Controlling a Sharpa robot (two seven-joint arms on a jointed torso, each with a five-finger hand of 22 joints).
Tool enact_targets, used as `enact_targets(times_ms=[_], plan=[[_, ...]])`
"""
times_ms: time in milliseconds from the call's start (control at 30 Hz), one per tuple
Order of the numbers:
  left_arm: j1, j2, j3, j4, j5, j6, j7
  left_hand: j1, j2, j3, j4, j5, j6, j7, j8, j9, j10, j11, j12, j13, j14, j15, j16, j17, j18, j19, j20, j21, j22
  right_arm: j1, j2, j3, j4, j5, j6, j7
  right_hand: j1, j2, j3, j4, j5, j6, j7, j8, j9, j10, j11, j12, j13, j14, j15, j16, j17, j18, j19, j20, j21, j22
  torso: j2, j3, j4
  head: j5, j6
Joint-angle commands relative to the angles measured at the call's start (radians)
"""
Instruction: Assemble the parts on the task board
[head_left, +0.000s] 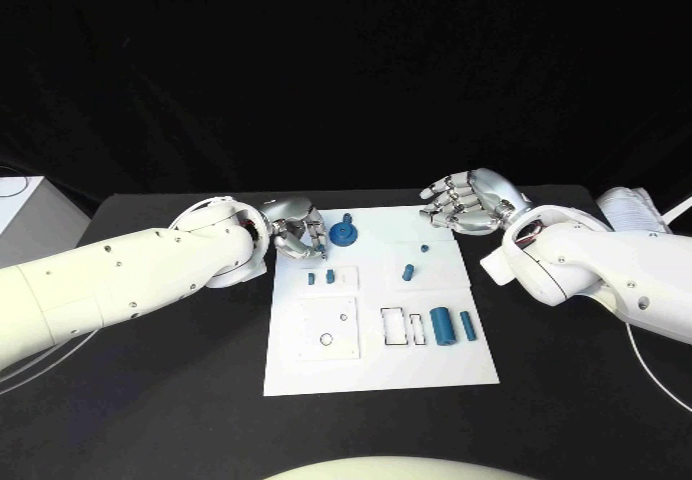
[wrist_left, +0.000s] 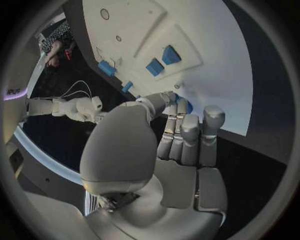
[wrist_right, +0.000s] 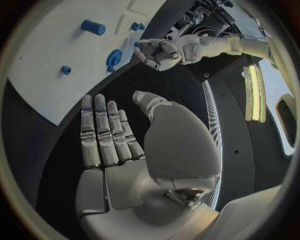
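A: Where's the task board (head_left: 433, 375) sitting?
B: Mid table (head_left: 173, 400), white plate on black. Blue parts are lying on it. A round disc-like part (head_left: 343, 234) is sitting near the far edge, left of centre.
A: Left hand (head_left: 296, 228)?
B: It's hovering at the board's far-left corner, fingers pointing down, just beside that round part. In the left wrist view the fingers (wrist_left: 189, 132) are lying side by side, thumb bent across, w/ a bit of blue peeking out past the fingertips. Can't tell if it's pinching that part or only touching it.
A: Right hand (head_left: 469, 203)?
B: It's hanging off the board's far-right corner, over the black table. Holding nothing. Right wrist view is showing the fingers (wrist_right: 103, 132) stretched out flat, thumb apart, palm bare.
A: Other parts?
B: Two small blocks (head_left: 322, 278) are sitting left of centre, below the round part. A short peg (head_left: 410, 270) is lying near the middle, a tiny stud (head_left: 426, 247) just beyond it. Two cylinders (head_left: 450, 326), one fat, one thin, are lying side by side toward the right edge, next to two rectangular outlines (head_left: 401, 327). A square plate w/ holes (head_left: 329, 328) is sitting on the left half.
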Motion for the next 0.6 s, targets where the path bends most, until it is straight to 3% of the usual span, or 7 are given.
enact_targets(times_ms=[33, 600], plan=[[0.000, 0.005, 0.001, -0.002, -0.011, 0.020, -0.001, -0.009, 0.004, 0.001, -0.004, -0.002, 0.007, -0.002, -0.004, 0.001, 0.009, 0.001, -0.005, -0.001, 0.007, 0.001, 0.007, -0.001, -0.007, 0.006, -0.003, 0.004, 0.002, -0.001, 0.000, 0.000, 0.001, -0.004, 0.012, 0.005, 0.001, 0.012, 0.002, -0.007, 0.006, 0.007, 0.061, 0.005, -0.001, -0.001, 0.001, 0.005, -0.002, 0.001, -0.003, -0.003, -0.001, 0.006, -0.001, 0.001, 0.001, -0.001, 0.000, 0.0015, -0.0015, 0.002, -0.002], [-0.002, 0.026, -0.010, -0.030, -0.013, 0.044, -0.009, -0.011, 0.004, 0.000, -0.004, -0.003, 0.009, -0.002, -0.004, 0.001, 0.011, 0.001, -0.008, -0.002, 0.006, 0.001, 0.007, -0.003, -0.008, 0.008, -0.002, 0.006, 0.004, -0.001, -0.001, 0.000, 0.004, -0.004, 0.011, 0.005, 0.001, 0.012, 0.002, -0.007, 0.006, 0.007, 0.061, 0.005, -0.001, -0.001, 0.001, 0.005, -0.002, 0.001, -0.003, -0.003, -0.001, 0.006, -0.001, 0.001, 0.001, -0.001, 0.000, 0.0011, -0.0008, 0.000, -0.006]])
